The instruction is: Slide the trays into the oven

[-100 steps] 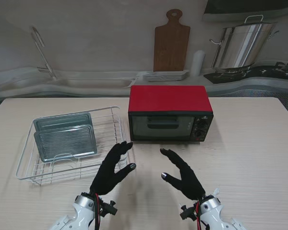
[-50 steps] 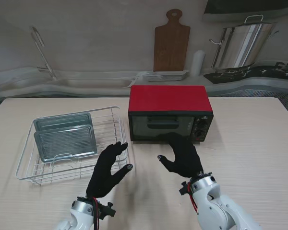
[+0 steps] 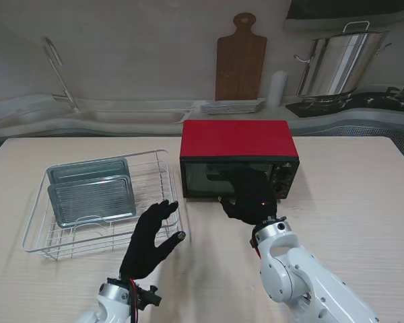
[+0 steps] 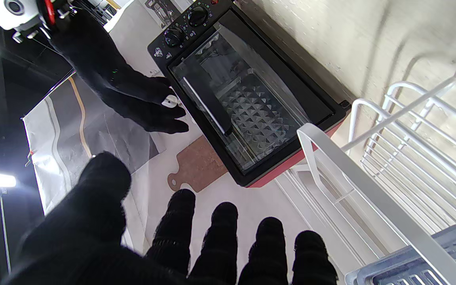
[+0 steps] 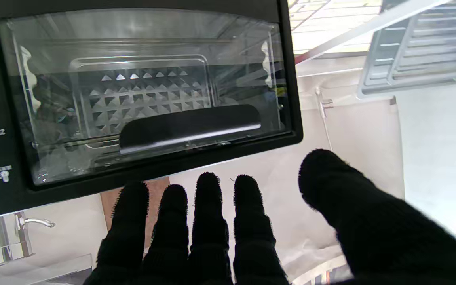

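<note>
Trays (image 3: pixel 91 192) sit upright in the wire rack (image 3: pixel 163 161) near the table's left edge, two of them, one behind the other, and neither has been touched. Your right hand (image 3: pixel 248 196) is spread wide and empty, fingers (image 5: pixel 208 221) apart, palm down, fingertips toward the oven (image 3: pixel 239 159) door (image 5: pixel 145 91). From the stand view it overlaps the glass, but the wrist view shows a gap between fingertips and the door, so you are near it, not on it. The door is shut, its dark handle (image 5: pixel 190 126) untouched. Your left hand (image 3: pixel 150 239) is likewise open and holding nothing, hovering nearer to me than the rack's right corner.

Watch the reach: if the fingers land on the glass instead of hooking the handle, you will likely push the whole oven toward the table's far edge without opening it. Pull too sharply and the light oven may tip or slide toward you. The left hand is close to the rack rim; a careless sweep could nudge the rack and topple the leaning trays.
</note>
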Controlling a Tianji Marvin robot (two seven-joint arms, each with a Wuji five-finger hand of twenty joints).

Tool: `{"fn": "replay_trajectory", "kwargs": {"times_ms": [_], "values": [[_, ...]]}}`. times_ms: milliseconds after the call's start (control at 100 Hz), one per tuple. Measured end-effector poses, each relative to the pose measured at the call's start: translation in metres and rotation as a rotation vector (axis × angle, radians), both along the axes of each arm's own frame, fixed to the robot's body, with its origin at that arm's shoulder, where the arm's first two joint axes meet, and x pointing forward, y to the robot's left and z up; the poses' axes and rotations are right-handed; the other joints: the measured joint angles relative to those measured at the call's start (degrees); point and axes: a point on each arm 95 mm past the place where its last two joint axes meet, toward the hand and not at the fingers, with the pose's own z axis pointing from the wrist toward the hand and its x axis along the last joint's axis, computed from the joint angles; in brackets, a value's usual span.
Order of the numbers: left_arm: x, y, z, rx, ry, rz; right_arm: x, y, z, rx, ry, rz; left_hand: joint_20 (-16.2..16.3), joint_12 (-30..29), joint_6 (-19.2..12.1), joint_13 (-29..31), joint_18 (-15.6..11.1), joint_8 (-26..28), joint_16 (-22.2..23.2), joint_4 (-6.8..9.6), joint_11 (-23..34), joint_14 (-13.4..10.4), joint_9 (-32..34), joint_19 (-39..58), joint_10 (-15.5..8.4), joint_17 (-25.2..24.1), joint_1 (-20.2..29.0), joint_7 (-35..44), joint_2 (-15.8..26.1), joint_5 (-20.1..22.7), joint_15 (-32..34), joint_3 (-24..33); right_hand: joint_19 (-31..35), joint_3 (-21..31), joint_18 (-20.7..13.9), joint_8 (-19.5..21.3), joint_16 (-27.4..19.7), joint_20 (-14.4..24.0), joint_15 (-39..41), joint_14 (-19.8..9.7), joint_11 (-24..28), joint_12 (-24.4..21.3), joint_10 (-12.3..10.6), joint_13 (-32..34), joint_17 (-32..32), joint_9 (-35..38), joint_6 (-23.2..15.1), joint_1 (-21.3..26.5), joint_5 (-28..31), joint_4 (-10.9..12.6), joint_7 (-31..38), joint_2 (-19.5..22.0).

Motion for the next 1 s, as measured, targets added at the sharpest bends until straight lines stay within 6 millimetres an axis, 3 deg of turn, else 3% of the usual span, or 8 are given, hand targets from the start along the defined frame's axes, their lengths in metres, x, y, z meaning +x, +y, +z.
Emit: {"fn": "replay_trajectory", "kwargs": {"times_ms": [570, 1000], "values": [[-0.002, 0.001, 0.001, 0.0, -0.001, 0.0, 0.021, 0.002, -0.018, -0.114, 0.032, -0.07, 0.01, 0.05, 0.01, 0.0, 0.0, 0.0, 0.0, 0.0, -0.48, 0.0, 0.0, 0.0, 0.02, -0.01, 0.0, -0.35, 0.0, 0.0, -0.03, 0.0, 0.0, -4.01, 0.78, -1.49, -1.33, 0.01, -3.88, -0.5, -5.65, -1.95, 1.19, -0.08, 0.04, -2.12, 2.19, -0.84, -2.26, 1.25, -4.49, 2.59], [-0.002, 0.001, 0.002, -0.002, -0.002, 0.0, 0.011, -0.001, -0.017, -0.048, 0.082, -0.047, 0.01, 0.06, 0.02, 0.0, 0.0, 0.0, 0.0, 0.0, -0.49, 0.0, 0.0, 0.0, 0.04, -0.02, 0.0, -0.41, 0.0, 0.01, -0.03, 0.0, 1.57, -4.01, 3.51, -2.83, -2.55, 0.15, -5.75, 0.19, -9.72, -3.82, 2.76, 1.63, 3.67, 0.17, 4.34, -0.84, 1.61, 1.25, -4.6, 2.74]]}}
